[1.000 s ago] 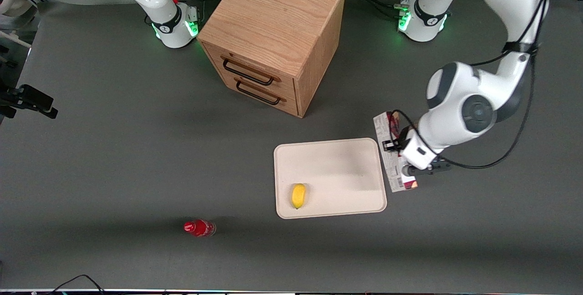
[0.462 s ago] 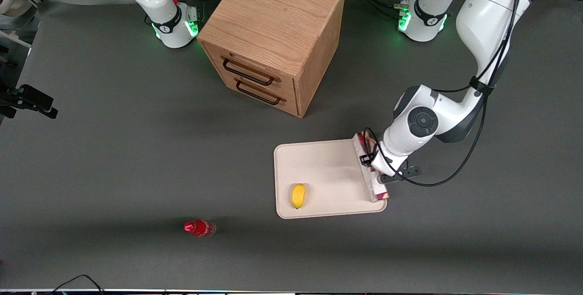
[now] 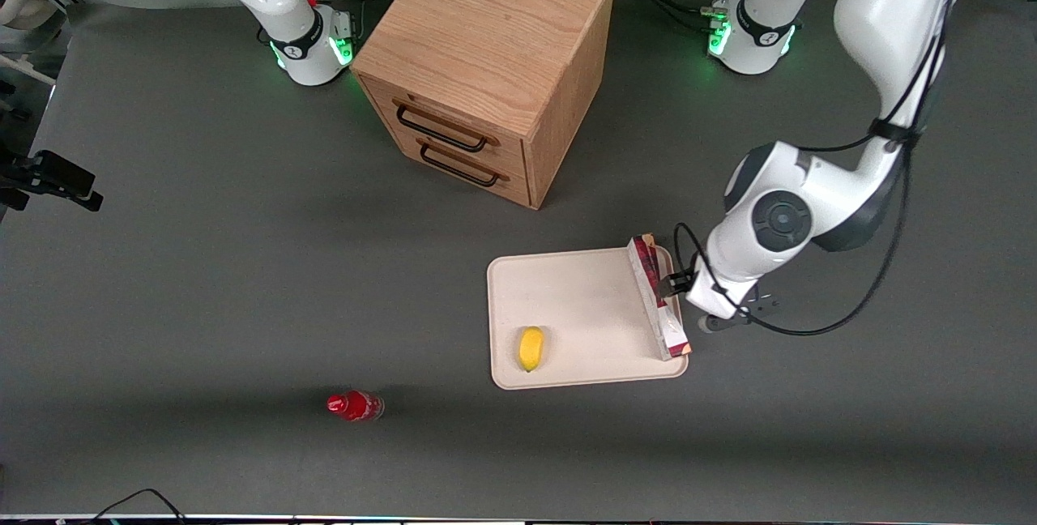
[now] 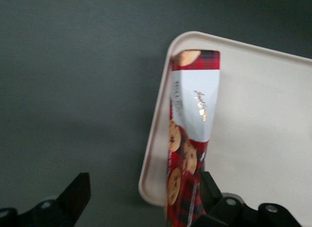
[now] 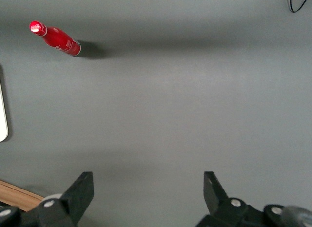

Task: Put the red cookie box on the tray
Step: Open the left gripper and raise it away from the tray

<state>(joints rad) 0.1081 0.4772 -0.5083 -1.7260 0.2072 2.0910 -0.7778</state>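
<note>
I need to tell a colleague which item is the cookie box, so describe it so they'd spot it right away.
Find the wooden drawer cabinet; nearer the camera lies a cream tray. The red cookie box lies along the tray edge nearest the open end effector: long, slim, red plaid, unlike the small yellow fruit and the red bottle.

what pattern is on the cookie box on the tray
Dark red plaid with a white panel on the red cookie box, clearest from the left wrist.

Carried the red cookie box (image 3: 658,299) onto the tray (image 3: 567,298) — since released, gripper (image 3: 685,292) spread and still right beside it.
</note>
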